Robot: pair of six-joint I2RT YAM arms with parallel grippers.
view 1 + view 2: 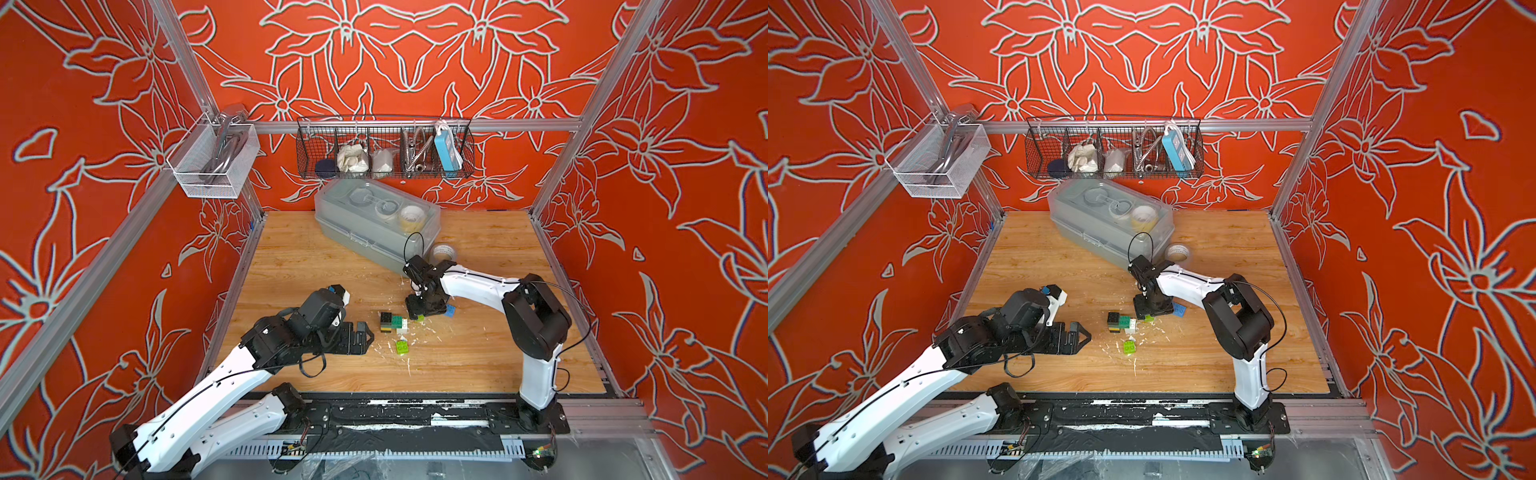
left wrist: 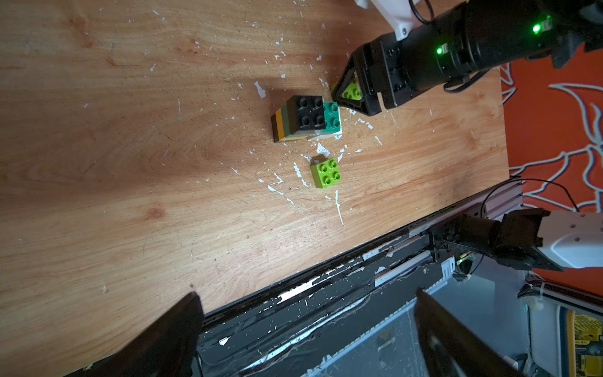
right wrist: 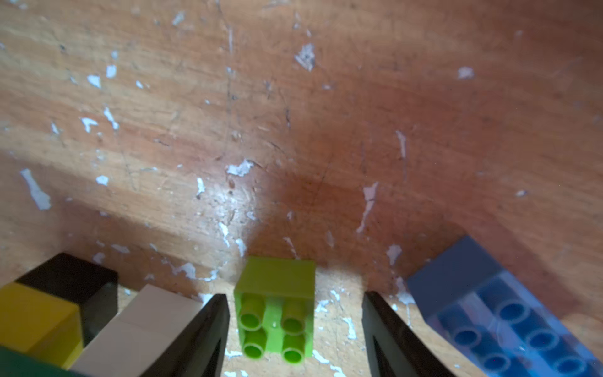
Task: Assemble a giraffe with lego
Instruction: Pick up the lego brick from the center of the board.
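A partly built giraffe (image 1: 392,323) stands mid-table: a black brick (image 2: 306,112) over yellow and black layers, with a dark green brick (image 2: 332,115) on a white one beside it. My right gripper (image 3: 293,295) points down, its jaws open on either side of a lime lego brick (image 3: 275,310) that rests on the table; a gap shows on at least one side. A blue brick (image 3: 509,323) lies just beyond it. Another loose lime brick (image 1: 402,347) sits nearer the front. My left gripper (image 1: 368,337) hovers wide open, left of the bricks, holding nothing.
A clear plastic box (image 1: 374,224) lies tilted at the back with a tape roll (image 1: 442,251) beside it. A wire basket (image 1: 384,149) and a white mesh basket (image 1: 212,162) hang on the walls. A black rail (image 1: 415,411) borders the front edge. White flecks litter the wood.
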